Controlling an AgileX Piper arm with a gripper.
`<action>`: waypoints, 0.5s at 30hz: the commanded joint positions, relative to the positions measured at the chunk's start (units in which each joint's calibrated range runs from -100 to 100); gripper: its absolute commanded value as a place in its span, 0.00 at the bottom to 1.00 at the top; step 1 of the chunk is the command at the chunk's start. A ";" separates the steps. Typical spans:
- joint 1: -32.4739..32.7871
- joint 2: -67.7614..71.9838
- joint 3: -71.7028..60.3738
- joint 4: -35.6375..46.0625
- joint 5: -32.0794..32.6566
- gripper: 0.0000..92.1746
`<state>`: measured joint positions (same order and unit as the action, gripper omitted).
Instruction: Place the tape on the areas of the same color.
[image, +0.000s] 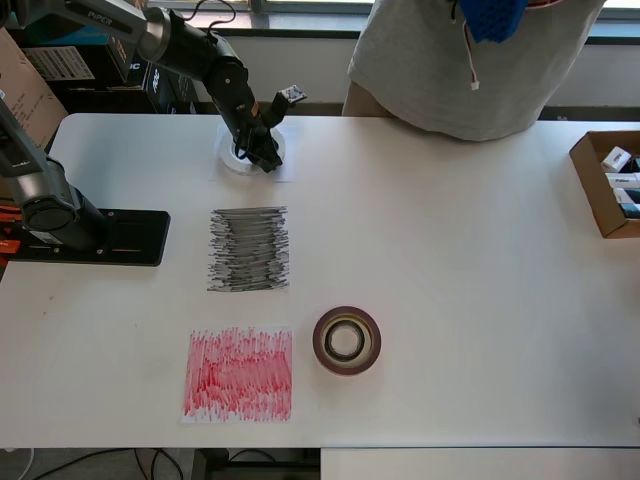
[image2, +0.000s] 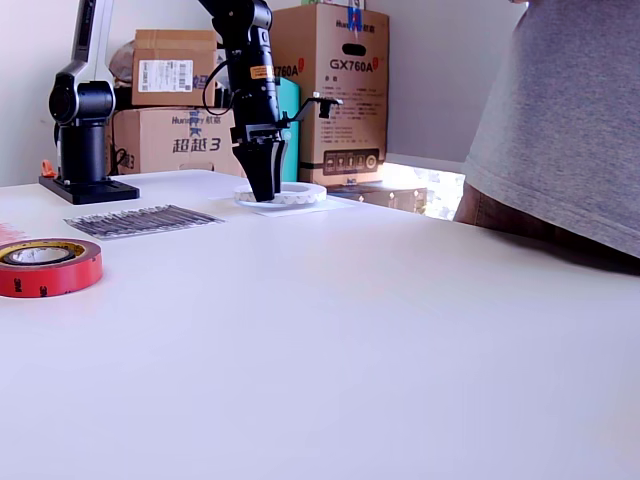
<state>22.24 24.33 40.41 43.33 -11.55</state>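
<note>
On a white table (image: 450, 250) we see three paper patches lined up in a column in the overhead view. Starting at that view's left, a black arm base (image: 85, 237) sits near the table edge. Next comes the red scribbled patch (image: 238, 374), nearest the front edge, with the black-grey scribbled patch (image: 249, 249) beyond it, and the plain white patch (image: 255, 160) farthest back. None of the three touch.

The whitish translucent tape ring (image: 240, 158) lies flat on the white patch. The gripper (image: 262, 155) points down at this ring, its tips at or inside the ring's rim. In the exterior view the gripper (image2: 264, 185) shows its jaws drawn close together, tapering to a point down at the ring (image2: 290, 194); we cannot tell whether they pinch the rim.

Further right in the overhead view, the dark red-brown tape ring (image: 347, 340) lies flat on bare table, just beside the red patch and not on it. A small black ring (image: 345, 340) appears to sit inside its hole.

A person in a grey shirt (image: 470, 60) stands at the far edge. A cardboard box (image: 608, 180) rests at the right.
</note>
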 joint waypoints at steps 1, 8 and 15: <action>-0.29 0.28 -0.56 0.49 0.26 0.00; -0.84 0.75 -0.56 0.49 0.34 0.27; -0.92 0.75 -0.56 0.49 0.34 0.62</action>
<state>21.33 25.56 40.41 43.33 -11.55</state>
